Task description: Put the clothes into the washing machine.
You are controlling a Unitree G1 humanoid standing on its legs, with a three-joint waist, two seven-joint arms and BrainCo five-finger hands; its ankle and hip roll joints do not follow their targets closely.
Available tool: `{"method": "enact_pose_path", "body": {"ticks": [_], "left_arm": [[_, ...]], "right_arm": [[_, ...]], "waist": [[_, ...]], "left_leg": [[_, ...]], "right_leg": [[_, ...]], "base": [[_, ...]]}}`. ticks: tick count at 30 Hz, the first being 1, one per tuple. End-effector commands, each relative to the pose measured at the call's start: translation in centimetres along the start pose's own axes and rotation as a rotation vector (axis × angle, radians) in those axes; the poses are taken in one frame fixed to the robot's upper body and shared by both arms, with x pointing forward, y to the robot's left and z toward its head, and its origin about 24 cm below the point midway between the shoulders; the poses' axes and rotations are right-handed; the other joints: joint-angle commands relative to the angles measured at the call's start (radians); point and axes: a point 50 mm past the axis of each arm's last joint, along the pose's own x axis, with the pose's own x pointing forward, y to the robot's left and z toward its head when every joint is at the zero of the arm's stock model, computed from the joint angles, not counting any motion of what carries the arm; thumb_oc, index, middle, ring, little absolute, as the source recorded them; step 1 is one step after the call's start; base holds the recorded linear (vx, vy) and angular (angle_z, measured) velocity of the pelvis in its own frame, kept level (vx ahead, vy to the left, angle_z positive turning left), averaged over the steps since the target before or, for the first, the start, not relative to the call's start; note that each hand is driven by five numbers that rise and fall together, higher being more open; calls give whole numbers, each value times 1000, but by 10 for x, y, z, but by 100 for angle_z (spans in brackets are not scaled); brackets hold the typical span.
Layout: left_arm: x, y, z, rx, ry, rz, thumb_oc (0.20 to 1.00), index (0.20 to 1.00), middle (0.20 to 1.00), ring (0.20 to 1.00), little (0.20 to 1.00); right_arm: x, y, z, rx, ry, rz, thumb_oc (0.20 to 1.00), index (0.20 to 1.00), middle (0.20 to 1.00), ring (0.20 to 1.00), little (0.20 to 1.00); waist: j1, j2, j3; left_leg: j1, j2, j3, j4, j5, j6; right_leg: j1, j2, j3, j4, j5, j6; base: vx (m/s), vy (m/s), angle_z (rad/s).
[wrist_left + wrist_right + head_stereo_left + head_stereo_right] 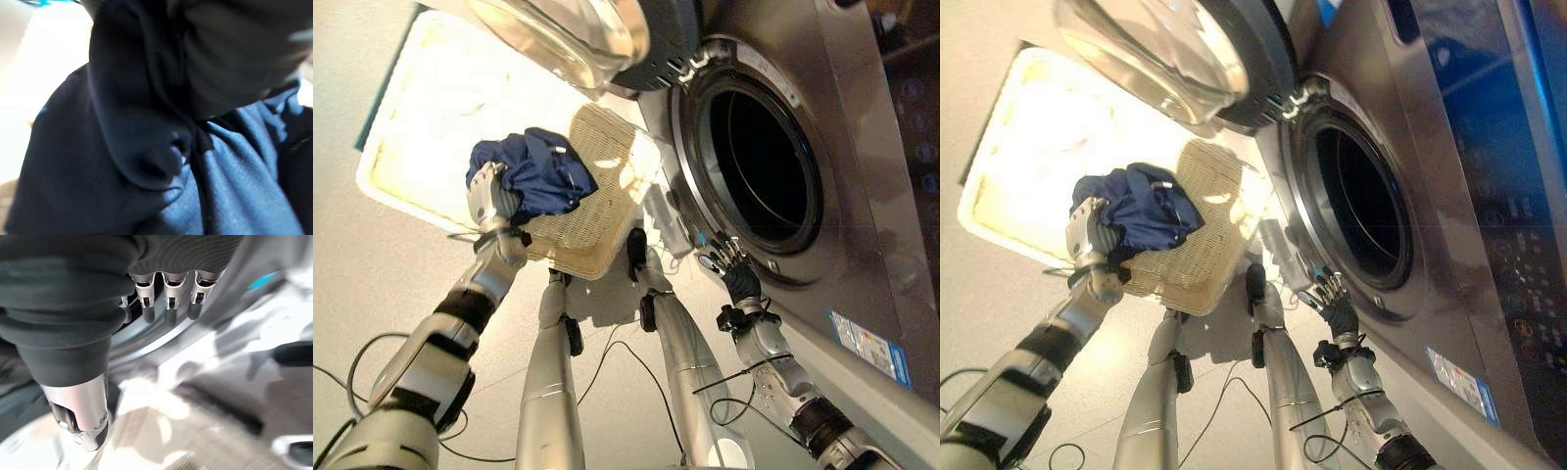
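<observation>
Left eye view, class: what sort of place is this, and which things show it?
Probably a laundry area: a front-loading washing machine with its door swung open, a wicker basket on the floor, and blue clothes gripped in the left hand.

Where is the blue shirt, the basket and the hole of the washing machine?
blue shirt [540,174], left eye view, middle of the bunched cloth.
basket [602,201], left eye view, bare woven bottom.
washing machine [766,168], left eye view, dark drum opening.
</observation>
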Motion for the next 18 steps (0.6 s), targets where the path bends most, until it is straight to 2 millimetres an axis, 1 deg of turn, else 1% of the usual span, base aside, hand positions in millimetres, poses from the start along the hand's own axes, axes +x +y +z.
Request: {"method": "enact_pose_path", "body": {"ticks": [1,2,3,4,6,8,9,10,11,13,15,17,18], "left_arm": [[-7,-7,19,-316,-8,-39,200,200,200,200,200],[-17,-12,18,-380,4,-86,200,200,200,200,200],[-21,-13,18,-411,7,-108,200,200,200,200,200],[-30,-17,23,-501,8,-176,200,200,200,200,200],[-34,-18,27,-571,-2,-234,200,200,200,200,200],[-40,-21,34,-659,-13,-318,200,200,200,200,200],[-43,-22,38,-707,-25,-374,200,200,200,200,200],[-47,-24,46,-779,-56,-472,200,200,200,200,200],[-52,-25,53,-814,-77,-543,200,200,200,200,200],[-55,-27,56,-833,-96,-599,200,200,200,200,200],[-65,-32,69,-920,-127,-772,200,200,200,200,200],[-67,-33,71,-933,-129,-802,200,200,200,200,200],[-72,-36,74,-944,-136,-884,200,200,200,200,200]], "right_arm": [[2,8,22,-111,-108,33,1000,1000,1000,1000,1000],[5,12,26,-161,-118,48,1000,1000,1000,1000,1000],[7,14,28,-183,-127,62,1000,1000,1000,1000,1000],[9,20,34,-249,-148,114,1000,1000,1000,1000,1000],[11,23,38,-312,-168,149,1000,1000,1000,1000,1000],[15,27,43,-414,-197,190,1000,1000,1000,1000,1000],[17,30,45,-475,-213,224,1000,1000,1000,1000,1000],[23,32,49,-567,-227,270,1000,1000,1000,1000,1000],[27,34,51,-599,-229,294,1000,1000,1000,1000,1000],[29,36,52,-622,-226,318,1000,1000,1000,1000,1000],[34,38,53,-675,-217,357,1000,1000,1000,1000,1000],[34,39,53,-682,-216,365,1000,1000,1000,1000,1000],[34,40,52,-698,-215,390,1000,1000,1000,1000,1000]], "waist": [[-8,43,-12],[4,43,-12],[9,43,-12],[21,44,-12],[28,46,-12],[38,51,-12],[44,55,-12],[55,62,-12],[64,68,-12],[69,71,-12],[79,84,-12],[79,86,-12],[81,90,-12]], "left_leg": [[64,-68,41,-9,-72,-4],[84,-67,35,-22,-68,-6],[91,-65,32,-27,-66,-7],[107,-67,25,-30,-65,-6],[116,-68,19,-29,-65,-6],[128,-71,11,-29,-65,-4],[136,-72,9,-30,-65,-3],[146,-74,0,-31,-66,-1],[154,-77,-3,-30,-67,1],[159,-78,-6,-31,-68,2],[170,-84,-12,-29,-70,6],[172,-85,-13,-29,-70,7],[177,-86,-13,-30,-71,9]], "right_leg": [[126,32,-31,-251,136,98],[147,28,-40,-255,134,100],[155,27,-44,-257,133,101],[173,22,-55,-258,131,103],[185,19,-60,-258,129,102],[200,14,-67,-258,128,104],[210,11,-72,-259,126,104],[223,6,-79,-257,123,105],[234,1,-85,-257,120,106],[240,-2,-89,-256,118,106],[255,-10,-100,-252,114,108],[257,-11,-100,-252,113,108],[262,-13,-102,-251,111,109]], "base": [[-97,-67,30],[-74,-48,28],[-97,-47,35],[-78,-18,27],[-55,-8,26],[-41,8,30],[-55,24,19],[-55,20,14],[-44,14,9],[-25,12,9],[-34,24,12],[-14,25,13],[-17,43,11]]}}
